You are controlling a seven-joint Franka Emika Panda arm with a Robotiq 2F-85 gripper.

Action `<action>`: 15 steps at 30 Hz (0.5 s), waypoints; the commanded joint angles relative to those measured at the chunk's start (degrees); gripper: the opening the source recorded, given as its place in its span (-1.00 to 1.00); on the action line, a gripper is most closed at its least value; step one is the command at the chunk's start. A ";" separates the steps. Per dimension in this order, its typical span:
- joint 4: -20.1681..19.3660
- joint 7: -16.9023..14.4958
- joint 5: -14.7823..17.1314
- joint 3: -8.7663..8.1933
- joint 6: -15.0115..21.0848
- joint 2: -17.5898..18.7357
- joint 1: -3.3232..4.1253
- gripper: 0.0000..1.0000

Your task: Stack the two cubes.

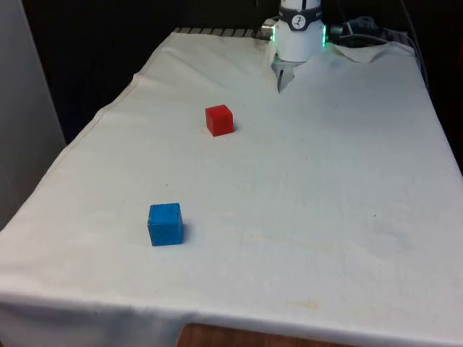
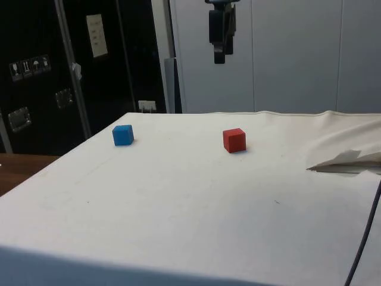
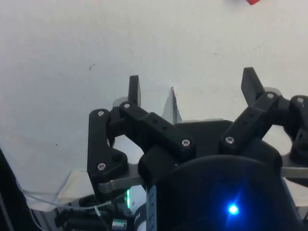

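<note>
While apart, red cube (image 2: 234, 140) away from jaws (image 2: 219, 58)

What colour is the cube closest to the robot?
Red. The red cube shows best in the front view; the blue cube sits farther away.

White-clothed table (image 1: 347, 217); red cube (image 1: 219, 120), blue cube (image 1: 166, 224), well apart

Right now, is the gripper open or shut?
Open. In the wrist view the gripper has its two fingers spread wide apart, with bare cloth between them, holding nothing.
</note>
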 commanded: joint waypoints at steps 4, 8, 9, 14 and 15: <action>1.38 -0.11 0.11 0.00 -0.17 1.55 0.11 1.00; 2.23 -0.34 0.06 0.00 0.00 2.58 0.06 1.00; 3.55 -0.52 0.29 0.00 -0.57 4.01 0.23 1.00; 6.30 -1.03 0.34 0.06 -1.38 6.82 0.23 1.00; 7.62 -1.32 0.40 0.06 -1.89 8.08 0.23 1.00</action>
